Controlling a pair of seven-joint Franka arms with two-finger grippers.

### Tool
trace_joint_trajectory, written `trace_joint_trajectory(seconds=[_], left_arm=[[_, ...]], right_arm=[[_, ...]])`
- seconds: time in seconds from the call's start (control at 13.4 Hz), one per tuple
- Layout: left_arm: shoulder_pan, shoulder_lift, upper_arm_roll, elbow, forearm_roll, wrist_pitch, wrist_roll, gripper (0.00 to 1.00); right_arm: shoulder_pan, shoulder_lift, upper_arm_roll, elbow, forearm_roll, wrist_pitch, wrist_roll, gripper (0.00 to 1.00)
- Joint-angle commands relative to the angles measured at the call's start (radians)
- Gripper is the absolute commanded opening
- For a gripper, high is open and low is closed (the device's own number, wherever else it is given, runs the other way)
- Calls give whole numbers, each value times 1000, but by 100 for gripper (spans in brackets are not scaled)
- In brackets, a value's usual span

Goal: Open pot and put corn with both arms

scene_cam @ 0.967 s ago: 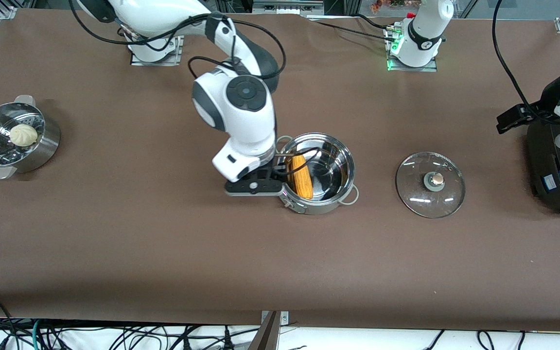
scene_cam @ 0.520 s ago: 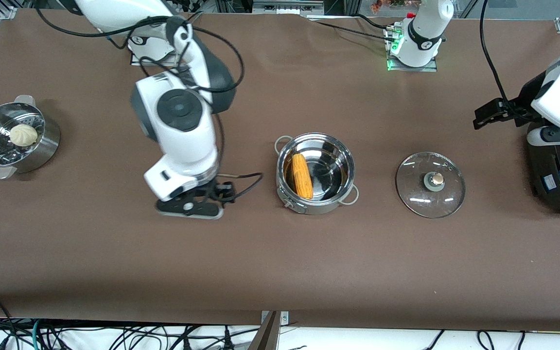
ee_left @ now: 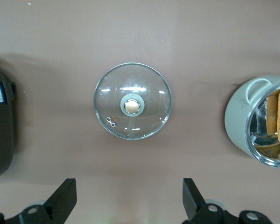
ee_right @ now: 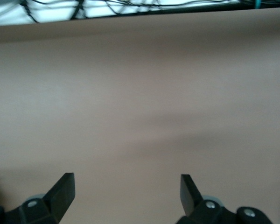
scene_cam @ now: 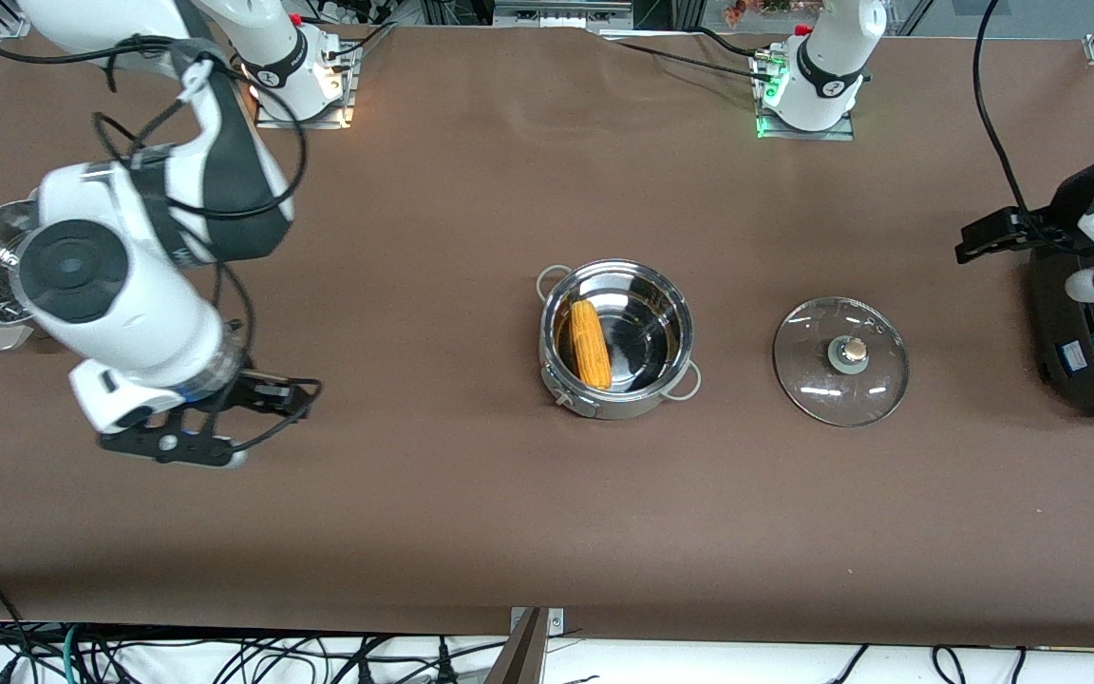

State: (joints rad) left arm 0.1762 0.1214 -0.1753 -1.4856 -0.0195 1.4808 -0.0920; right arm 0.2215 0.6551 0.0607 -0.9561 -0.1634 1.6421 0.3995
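Since a second ago my right arm has swung from the pot [scene_cam: 616, 338] to the left of the frame. Its right gripper [ee_right: 126, 196] hangs over bare table, jaws wide, holding nothing. My left gripper [ee_left: 129, 200], at the right edge above the black cooker [scene_cam: 1084, 332], is wide and empty too. In the middle, the pot stands open with the corn [scene_cam: 590, 343] inside; its lid [scene_cam: 840, 360] lies beside it. I think the job looks done.

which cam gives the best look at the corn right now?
Front view: the whole corn shows, lying inside the open pot. The left wrist view catches only part of the cob at its frame edge, plus reflections in the pot wall. The right wrist view shows bare table, no corn.
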Motion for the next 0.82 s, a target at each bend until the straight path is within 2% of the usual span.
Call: trace_joint_trajectory(seconds=[0.0,0.15,0.3,0.45,0.59,0.74], left_arm=[[-6,17,-7,13,18,41,-38,100],[-29,17,-16,8,52,33,-107,100],[-32,17,-24,7,53,27,-101,100],[-31,9,-30,8,61,26,-97,100],[-67,18,-12,-5,62,16,-97,100],[-61,27,-10,-5,61,15,-86,100]], right_arm=[[-105,-75,10,-13,92,-47,-99,100],[-151,-164,10,-97,110,-68,-105,100],[-178,-285,8,-246,117,-59,-126,100],[-238,-389,2,-370,142,-36,-291,100],[-240,-455,-64,-438,151,-60,-317,100],[-238,-535,-102,-519,151,-77,-317,100]])
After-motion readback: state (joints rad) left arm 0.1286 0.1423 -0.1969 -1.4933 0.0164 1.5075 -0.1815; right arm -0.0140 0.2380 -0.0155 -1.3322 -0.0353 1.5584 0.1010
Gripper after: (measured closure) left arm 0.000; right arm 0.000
